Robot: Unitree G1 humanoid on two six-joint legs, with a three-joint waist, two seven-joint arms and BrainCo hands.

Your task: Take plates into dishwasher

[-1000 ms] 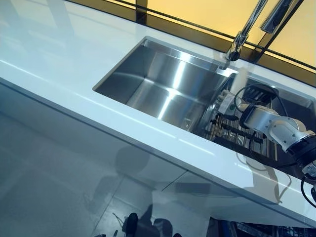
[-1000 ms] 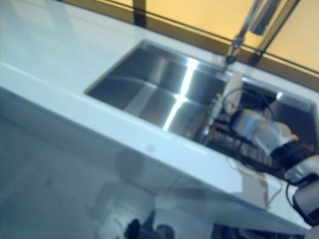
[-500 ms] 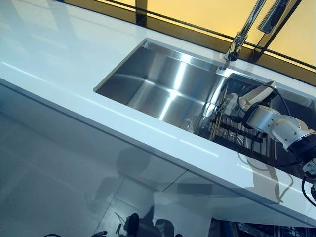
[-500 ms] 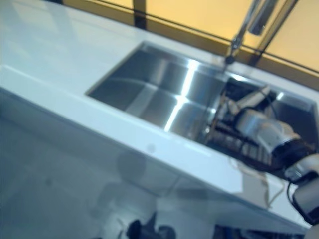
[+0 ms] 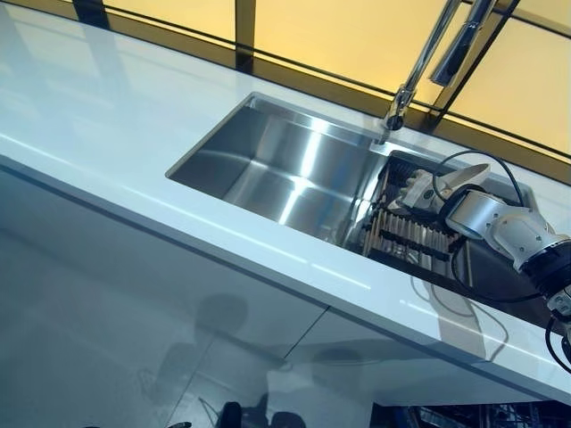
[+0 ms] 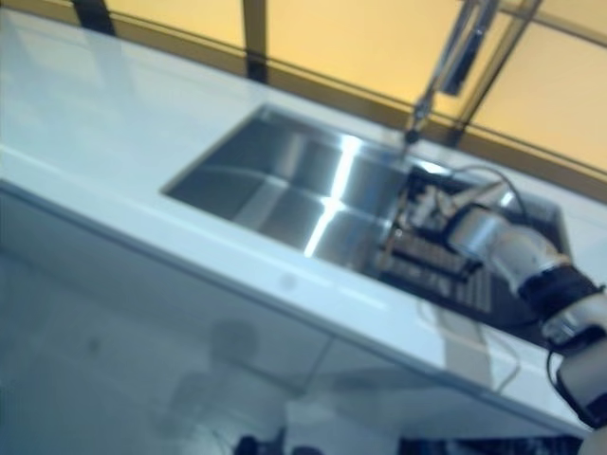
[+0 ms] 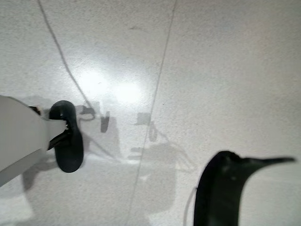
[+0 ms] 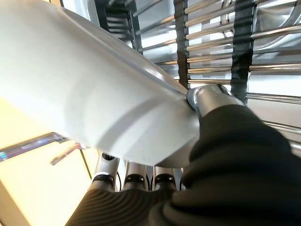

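The robot's right hand (image 5: 419, 189) grips a white plate (image 8: 89, 89) — thumb over its face, fingers behind the rim — tilting it clear of the slatted drying rack (image 5: 412, 239) in the sink (image 5: 268, 160) set into the table (image 5: 107, 116). The left hand (image 7: 221, 188) hangs over the floor; it is open and empty.

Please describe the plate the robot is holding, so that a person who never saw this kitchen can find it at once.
Start at the steel sink set in the white counter; beside it, under the tall faucet, a dark roll-up drying rack covers the second basin. The plate is above that rack, gripped in the right hand. It is the only white, smooth thing there, tilted on edge.
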